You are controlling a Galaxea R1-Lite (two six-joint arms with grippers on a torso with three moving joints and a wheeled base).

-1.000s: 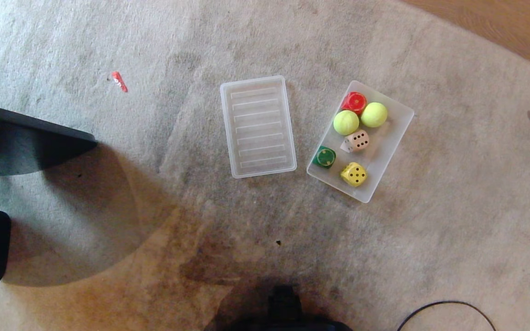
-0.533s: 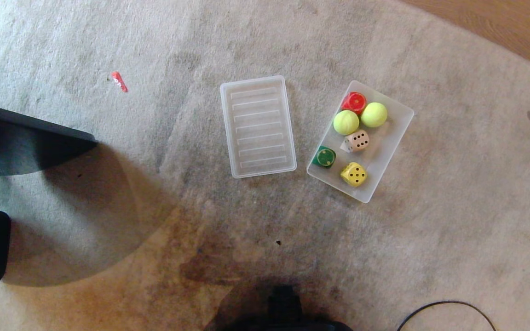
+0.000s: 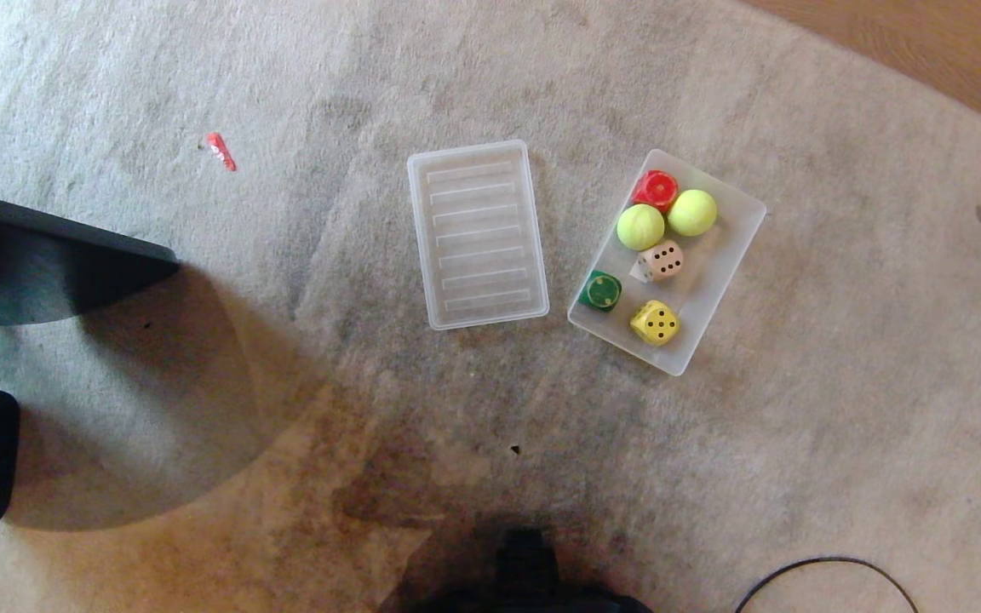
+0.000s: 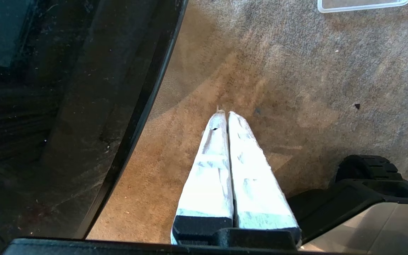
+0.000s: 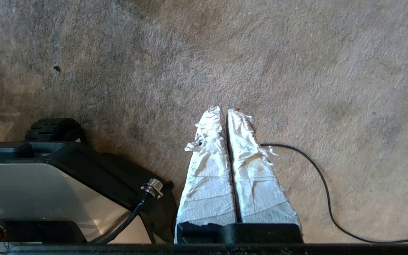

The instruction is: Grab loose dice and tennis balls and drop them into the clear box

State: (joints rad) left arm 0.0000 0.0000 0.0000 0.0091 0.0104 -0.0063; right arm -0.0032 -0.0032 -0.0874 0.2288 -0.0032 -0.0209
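- Hanging well above the floor beside the robot's base, the left gripper (image 4: 224, 114) and right gripper (image 5: 224, 110) each have white-wrapped fingers pressed together, empty, over worn beige carpet (image 3: 201, 409).
- Neither gripper shows in the head view; the box (image 3: 733, 247) lies well ahead of both, toward the right.
- Ribbed translucent lid (image 3: 478, 234) lies flat just left of the box.
- Inside the shallow, translucent box sit the yellow die (image 3: 655, 323) at the near end and the beige die (image 3: 662, 260) mid-box.
- Two matte tennis balls (image 3: 640, 226) touch each other beyond the beige die.
- Green die (image 3: 600, 291) sits against the left wall, red die (image 3: 656, 189) at the far end.
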